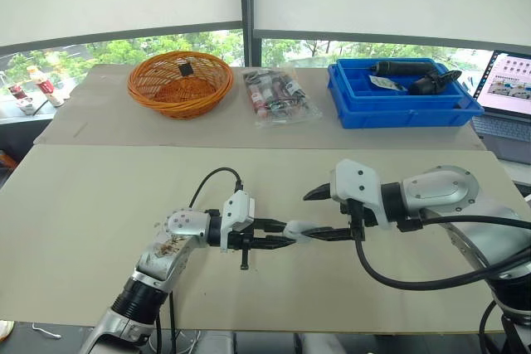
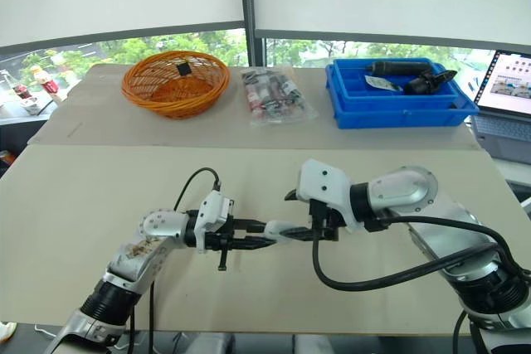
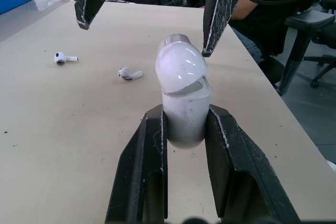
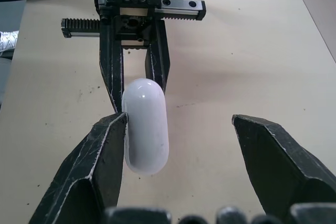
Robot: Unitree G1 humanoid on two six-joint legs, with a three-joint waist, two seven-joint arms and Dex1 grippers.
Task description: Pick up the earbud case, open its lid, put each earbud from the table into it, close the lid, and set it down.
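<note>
My left gripper (image 1: 284, 237) is shut on the lower body of the white earbud case (image 3: 182, 93), holding it just above the tan table (image 1: 99, 205). The case's lid (image 3: 179, 66) is tilted partway open. My right gripper (image 4: 178, 145) is open and straddles the lid end of the case (image 4: 146, 124); one of its fingers (image 4: 100, 150) touches the case's side while the other stands well apart. Two white earbuds (image 3: 62, 58) (image 3: 129, 73) lie on the table beyond the case in the left wrist view.
At the table's far side sit an orange wicker basket (image 1: 179, 82), a clear bag of small items (image 1: 280, 97) and a blue bin (image 1: 402, 97) with dark tools. A laptop (image 1: 514, 89) stands at the far right.
</note>
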